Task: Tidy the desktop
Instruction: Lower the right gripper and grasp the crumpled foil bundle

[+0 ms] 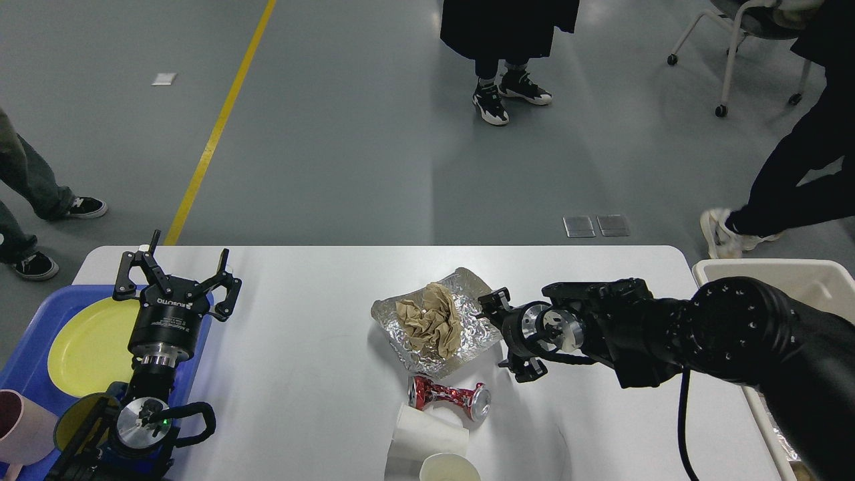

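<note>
the desktop (pixel 300 374) fills the lower part of the head view, with crumpled foil (pixel 434 327) holding brown paper (pixel 431 323) near its middle and a crushed red can (pixel 449 395) toward its near edge. the right gripper (pixel 502 337) sits spread at the foil's right edge, grasping nothing. the left gripper (pixel 177 274) hangs released over the desktop's left edge, beside a blue tray (pixel 30 364).

Colours on the white desktop (pixel 300 374)

Silver crinkled foil (pixel 427 334) with a tan crumpled paper wad (pixel 431 324) on it; red can (pixel 449 395) with white markings and silver ends; white paper roll (pixel 427 437); cream cup (pixel 449 467). Blue tray (pixel 27 367), yellow plate (pixel 87 347), pink mug (pixel 23 427). Both arms black with silver joints. Grey floor (pixel 367 133), yellow line (pixel 217 127).
</note>
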Robot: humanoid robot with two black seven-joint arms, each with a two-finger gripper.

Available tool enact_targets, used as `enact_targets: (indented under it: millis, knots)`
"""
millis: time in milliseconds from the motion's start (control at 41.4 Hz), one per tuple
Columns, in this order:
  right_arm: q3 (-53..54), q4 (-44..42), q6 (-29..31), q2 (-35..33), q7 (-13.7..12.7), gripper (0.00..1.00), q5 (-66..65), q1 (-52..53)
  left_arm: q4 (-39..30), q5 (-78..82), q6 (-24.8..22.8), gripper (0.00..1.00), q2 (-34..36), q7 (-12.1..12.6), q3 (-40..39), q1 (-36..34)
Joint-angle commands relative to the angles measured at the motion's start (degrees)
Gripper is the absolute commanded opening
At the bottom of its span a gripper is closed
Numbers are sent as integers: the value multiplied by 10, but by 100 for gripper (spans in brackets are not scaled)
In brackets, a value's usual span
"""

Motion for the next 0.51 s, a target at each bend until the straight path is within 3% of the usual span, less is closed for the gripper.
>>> enact_targets:
  millis: [0,483]
  knots:
    - [1,-14,-1,7,-1,93,-4,-8,0,0,0,97,0,0,0,0]
    - [28,-59,0,32,-2,89,-19,-38,0,0,0,97,0,0,0,0]
